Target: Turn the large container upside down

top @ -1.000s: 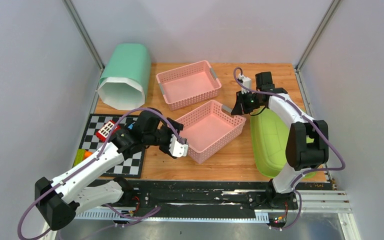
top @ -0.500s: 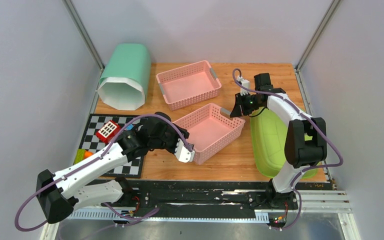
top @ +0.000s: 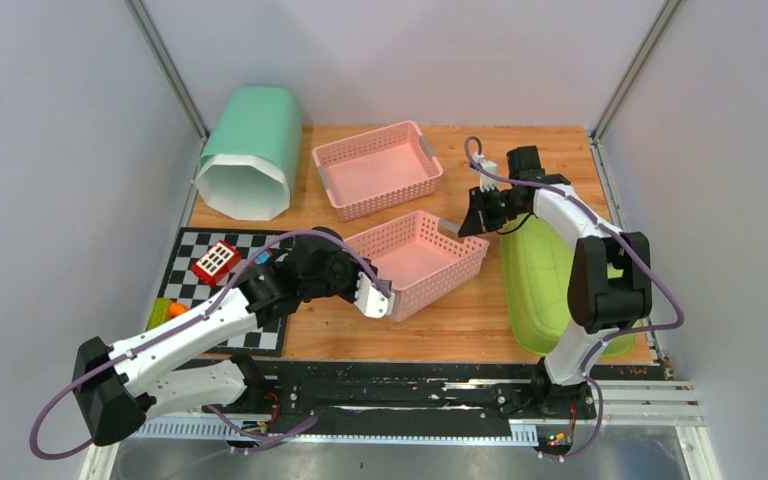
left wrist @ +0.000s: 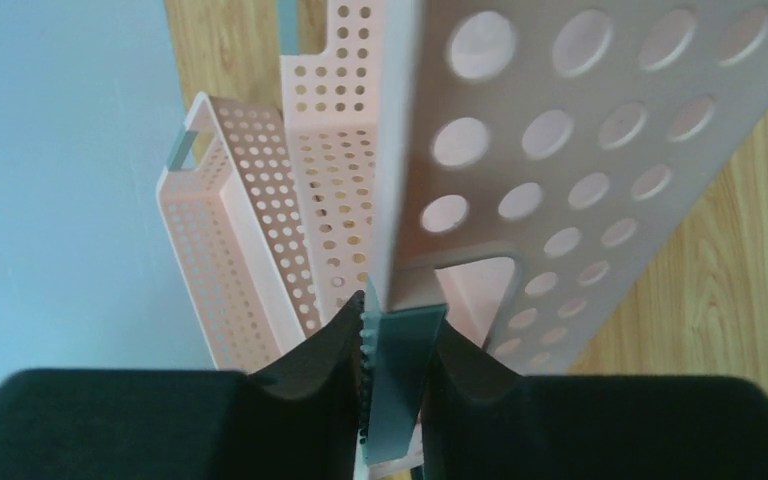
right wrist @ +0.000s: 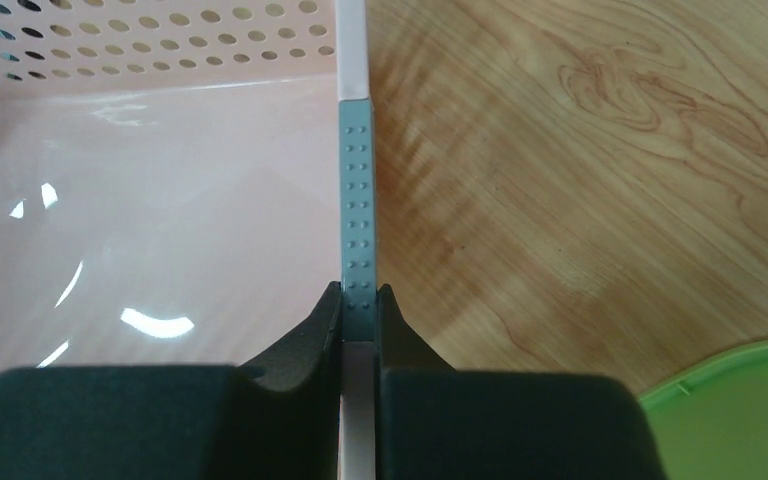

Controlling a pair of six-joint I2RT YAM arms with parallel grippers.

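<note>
**Both pincers on the basket ends, flip not yet made**

We take the large pink basket [top: 415,262] as the task's thing. It sits mid-counter [top: 460,322], mouth up, just in front of the second pink basket [top: 378,168].

Key relation: the basket's long axis runs on a diagonal from near-left to far-right, and one pincer sits at each end of it. The left pincer [top: 378,298] is at the near-left short wall and the right pincer [top: 472,222] at the far-right short wall. The basket lies between them, so neither arm is nearer. We judge the turn has to roll about that axis, with both wrists rotating together.

Left pincer [left wrist: 395,322]: still closing on the near grey handle [left wrist: 400,350]; the strip shows between the two fingers. Right pincer [right wrist: 358,300]: clamped on the far grey handle [right wrist: 357,200], fingers tight against both faces.

We cannot tell whether the basket's base is off the wood.

Containers:
- Large pink basket: nothing shows inside, so nothing should spill.
- Second pink basket: nothing shows inside.
- Green bin [top: 250,150]: on its side at far left, mouth toward the arms, and we see nothing in it.
- Lime tub [top: 545,285]: lies just right of the basket, under the right arm. We judge it the nearest thing to clip in the roll.
</note>
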